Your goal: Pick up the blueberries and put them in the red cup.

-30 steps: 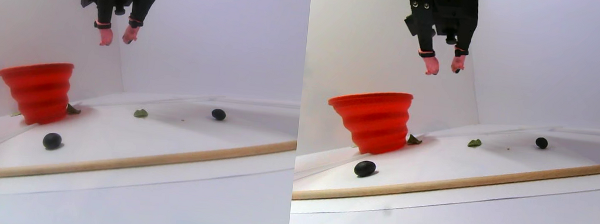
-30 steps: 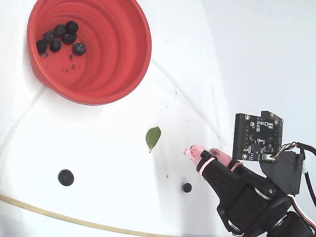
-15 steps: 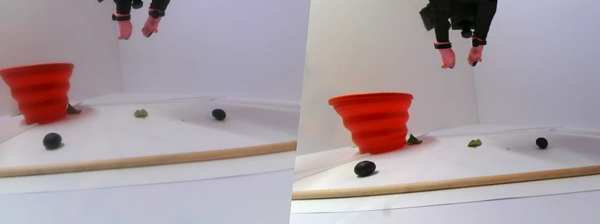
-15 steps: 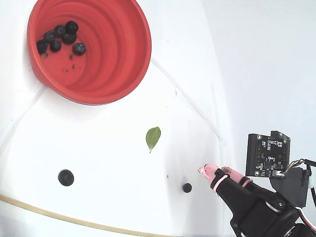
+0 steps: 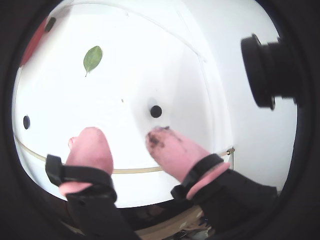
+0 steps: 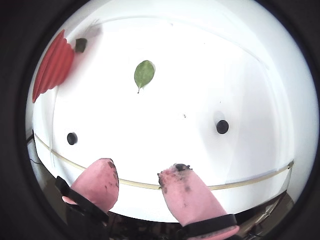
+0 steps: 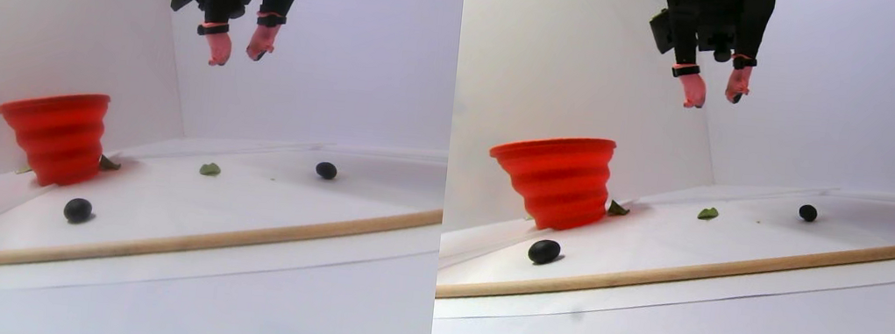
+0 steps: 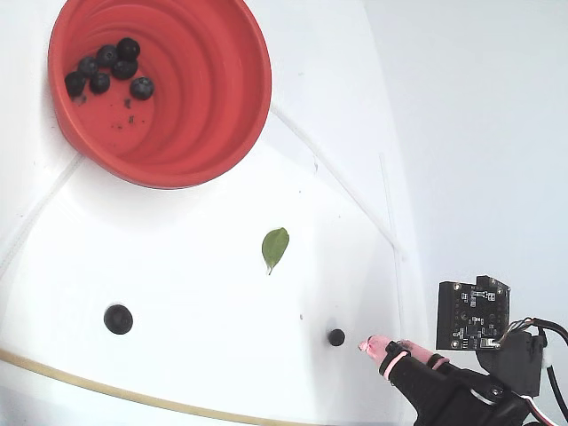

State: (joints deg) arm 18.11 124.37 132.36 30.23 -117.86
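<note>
My end effector (image 7: 239, 48) with its pink rubber fingertips (image 6: 187, 192) hangs high above the white table (image 8: 195, 266), jaws spread a bit and holding nothing. The ridged orange-red plastic cup (image 8: 200, 106) already has a handful of small dark blueberries (image 8: 111, 67) in it. Two more berries sit on the table well away from that cup, one (image 8: 336, 337) close under my fingertips, another (image 8: 118, 319) further off, with a small flat green leaf (image 8: 275, 248) between them and the cup.

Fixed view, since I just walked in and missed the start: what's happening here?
A black arm with a pink-tipped gripper, open and empty, hangs high above the white sheet. The round orange-red ridged cup holds a cluster of small dark blueberries. Two more berries lie loose: one near the gripper, one farther left. A small green leaf lies between.
</note>
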